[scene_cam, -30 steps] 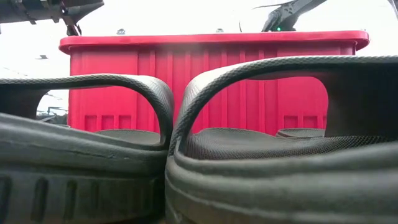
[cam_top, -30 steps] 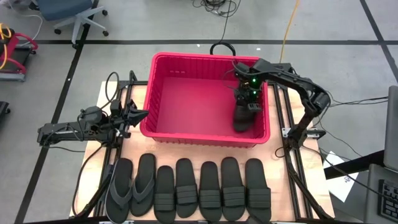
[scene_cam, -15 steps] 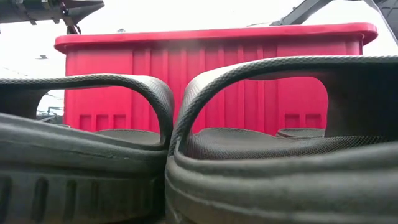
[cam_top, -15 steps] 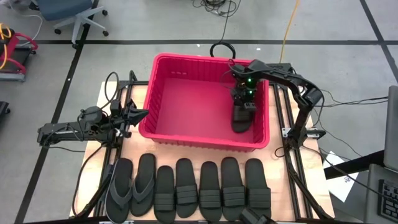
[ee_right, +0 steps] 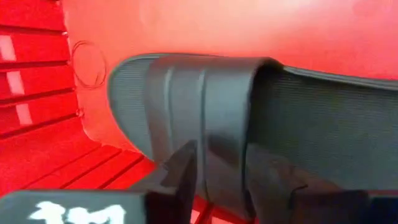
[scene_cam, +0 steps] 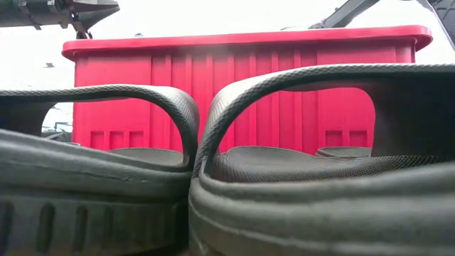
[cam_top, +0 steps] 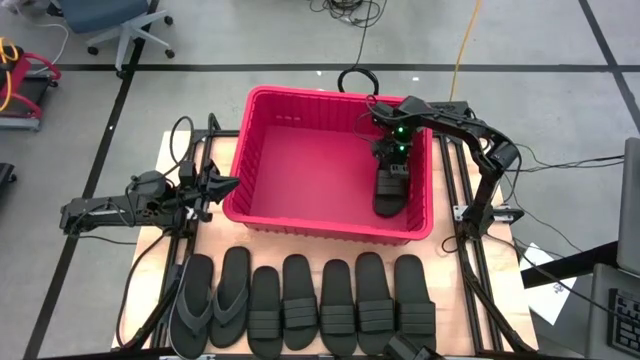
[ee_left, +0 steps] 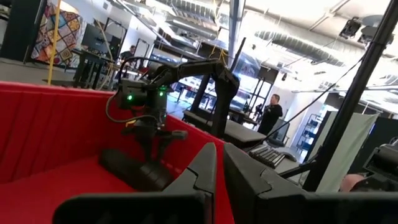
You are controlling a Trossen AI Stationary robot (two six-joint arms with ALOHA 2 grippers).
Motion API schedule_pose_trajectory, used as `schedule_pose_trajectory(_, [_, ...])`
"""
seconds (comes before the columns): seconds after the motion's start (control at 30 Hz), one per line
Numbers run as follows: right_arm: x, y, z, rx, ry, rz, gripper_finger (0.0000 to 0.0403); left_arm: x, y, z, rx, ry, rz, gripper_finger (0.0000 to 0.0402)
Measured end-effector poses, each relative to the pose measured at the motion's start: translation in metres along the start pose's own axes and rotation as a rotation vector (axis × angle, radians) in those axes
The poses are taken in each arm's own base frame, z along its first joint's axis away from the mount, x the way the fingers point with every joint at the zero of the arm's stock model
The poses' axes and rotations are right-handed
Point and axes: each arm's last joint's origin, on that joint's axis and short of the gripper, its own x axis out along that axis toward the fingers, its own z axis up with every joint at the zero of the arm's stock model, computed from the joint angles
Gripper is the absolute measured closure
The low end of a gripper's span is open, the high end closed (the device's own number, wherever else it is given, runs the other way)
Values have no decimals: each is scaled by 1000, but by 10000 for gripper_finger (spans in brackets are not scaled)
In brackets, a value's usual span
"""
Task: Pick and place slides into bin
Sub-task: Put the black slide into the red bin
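Right gripper (cam_top: 392, 176) straddles the strap of a slide (cam_top: 388, 192) lying in the bin (cam_top: 262, 150), grip unclear; slides look light, floppy, grippy: pinch the strap; left gripper (cam_top: 222, 184) clenched, idle.

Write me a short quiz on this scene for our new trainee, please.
1. True or false: one band slide lies inside the red bin.
2. How many sandals lie in the row on the table?
3. Which arm reaches into the bin? A. left B. right
Key: 1 true; 2 seven; 3 B, the right gripper hangs over the slide.
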Motion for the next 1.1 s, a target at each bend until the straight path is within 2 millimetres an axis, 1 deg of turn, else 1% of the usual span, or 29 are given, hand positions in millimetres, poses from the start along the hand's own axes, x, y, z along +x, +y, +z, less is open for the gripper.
schedule_pose_trajectory(0.1, [-3, 2, -2, 14, 10, -15, 259, 0, 0, 0, 0, 1, 0, 376])
schedule_pose_trajectory(0.23, [-12, 7, -4, 1, -20, -46, 248, 0, 0, 0, 0, 2, 0, 376])
schedule_pose_trajectory(0.4, [-35, 19, -9, 5, -112, -124, 247, 0, 0, 0, 3, 2, 0, 376])
schedule_pose_trajectory(0.5, [-54, 24, -9, 29, -204, -281, 265, 0, 0, 0, 18, 2, 0, 376])
schedule_pose_trajectory(0.53, [-61, 25, -10, 26, -228, -345, 277, 0, 0, 0, 20, 2, 0, 376])
schedule_pose_trajectory(0.6, [-73, 27, -11, 19, -264, -463, 315, 0, 0, 0, 20, 2, 0, 376])
schedule_pose_trajectory(0.67, [-79, 25, -13, 7, -275, -536, 368, 0, 0, 0, 20, 2, 0, 376])
schedule_pose_trajectory(0.7, [-80, 23, -14, 11, -269, -555, 385, 0, 0, 0, 20, 2, 0, 376])
schedule_pose_trajectory(0.73, [-81, 21, -16, 22, -257, -564, 391, 0, 0, 0, 20, 2, 0, 376])
schedule_pose_trajectory(0.93, [-76, -3, -30, 133, -125, -636, 401, 0, 0, 0, 19, 1, 0, 376])
schedule_pose_trajectory(1.1, [-80, -22, -40, 190, -112, -686, 402, 0, 0, 0, 13, 0, -1, 376])
